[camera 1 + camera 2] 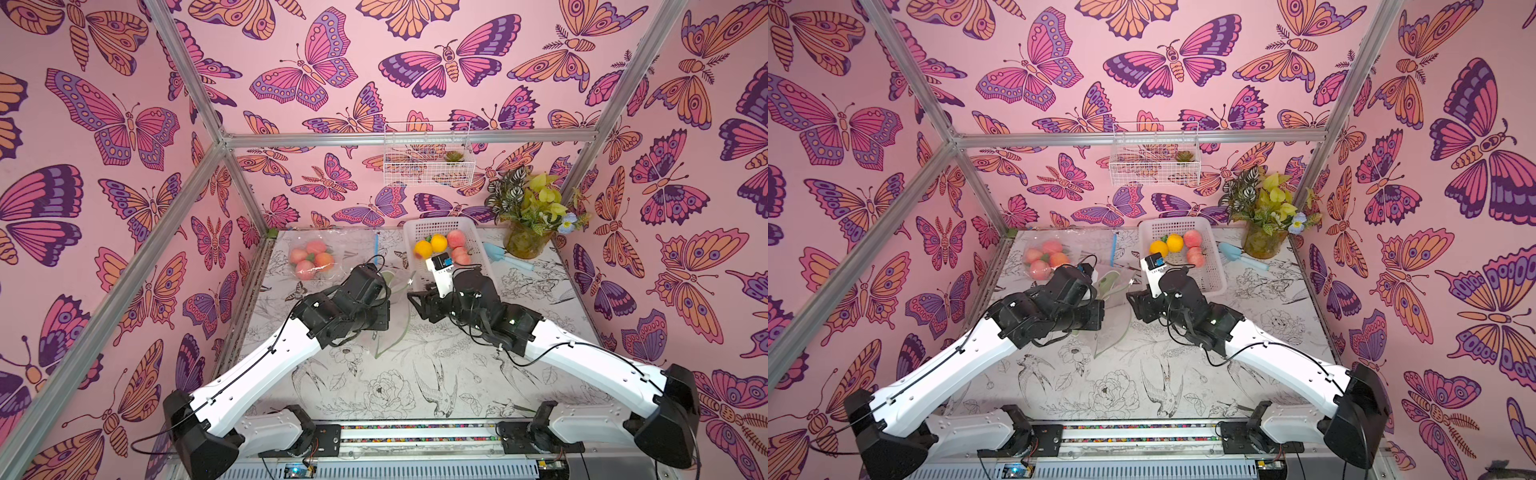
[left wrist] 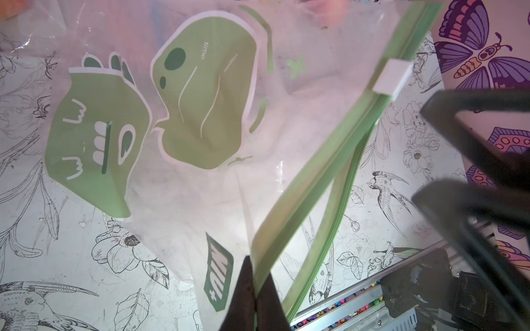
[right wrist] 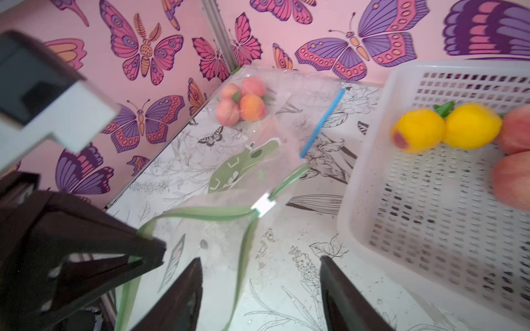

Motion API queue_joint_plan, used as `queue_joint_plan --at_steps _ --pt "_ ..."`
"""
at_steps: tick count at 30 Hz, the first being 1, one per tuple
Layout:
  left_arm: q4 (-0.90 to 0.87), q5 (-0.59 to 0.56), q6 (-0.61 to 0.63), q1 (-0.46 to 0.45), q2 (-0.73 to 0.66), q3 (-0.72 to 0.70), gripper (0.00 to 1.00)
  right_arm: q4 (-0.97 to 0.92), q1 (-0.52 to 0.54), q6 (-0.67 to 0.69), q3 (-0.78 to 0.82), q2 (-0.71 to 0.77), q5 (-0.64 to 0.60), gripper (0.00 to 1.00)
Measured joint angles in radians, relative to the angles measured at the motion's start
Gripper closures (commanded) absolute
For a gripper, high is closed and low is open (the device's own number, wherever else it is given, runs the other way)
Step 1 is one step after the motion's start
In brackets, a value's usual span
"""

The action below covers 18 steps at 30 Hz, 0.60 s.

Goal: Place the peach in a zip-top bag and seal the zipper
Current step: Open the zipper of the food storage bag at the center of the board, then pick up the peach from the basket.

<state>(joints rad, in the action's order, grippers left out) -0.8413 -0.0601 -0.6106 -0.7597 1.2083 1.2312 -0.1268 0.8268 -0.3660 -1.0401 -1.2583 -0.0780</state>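
Note:
The zip-top bag (image 2: pixel 200 114), clear with green dinosaur prints, hangs lifted between the two arms in both top views (image 1: pixel 397 282) (image 1: pixel 1115 282). My left gripper (image 2: pixel 255 283) is shut on one green zipper lip. The mouth gapes below the white slider (image 2: pixel 391 78) (image 3: pixel 263 205). My right gripper (image 3: pixel 259 259) stands open, with the other green lip running between its fingers, untouched. Pink peaches (image 1: pixel 456 239) (image 3: pixel 513 177) and yellow ones (image 1: pixel 423 249) lie in the white basket (image 1: pixel 478 266), just beyond the right gripper (image 1: pixel 415 297).
A second clear bag (image 1: pixel 311 259) holding several peaches lies at the back left, its blue zipper strip (image 1: pixel 377 247) beside it. A glass vase of plants (image 1: pixel 525 241) and a light-blue tool (image 1: pixel 505 253) stand at the back right. A wire basket (image 1: pixel 428 160) hangs on the rear wall.

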Motion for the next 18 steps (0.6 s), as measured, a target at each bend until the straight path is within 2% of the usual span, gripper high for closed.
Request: queue_joint_plan --at_steps 5,9,18 --pt "0.0 0.009 0.004 0.0 -0.001 0.008 1.0 0.018 -0.158 0.0 0.0 -0.033 0.002 0.34" --pt "0.0 0.011 0.008 0.0 -0.005 0.008 1.0 0.042 -0.271 0.0 -0.015 -0.129 0.041 0.34" --pt "0.0 0.009 0.02 0.0 -0.027 0.008 1.0 0.026 -0.384 0.035 -0.229 -0.455 0.154 0.33"
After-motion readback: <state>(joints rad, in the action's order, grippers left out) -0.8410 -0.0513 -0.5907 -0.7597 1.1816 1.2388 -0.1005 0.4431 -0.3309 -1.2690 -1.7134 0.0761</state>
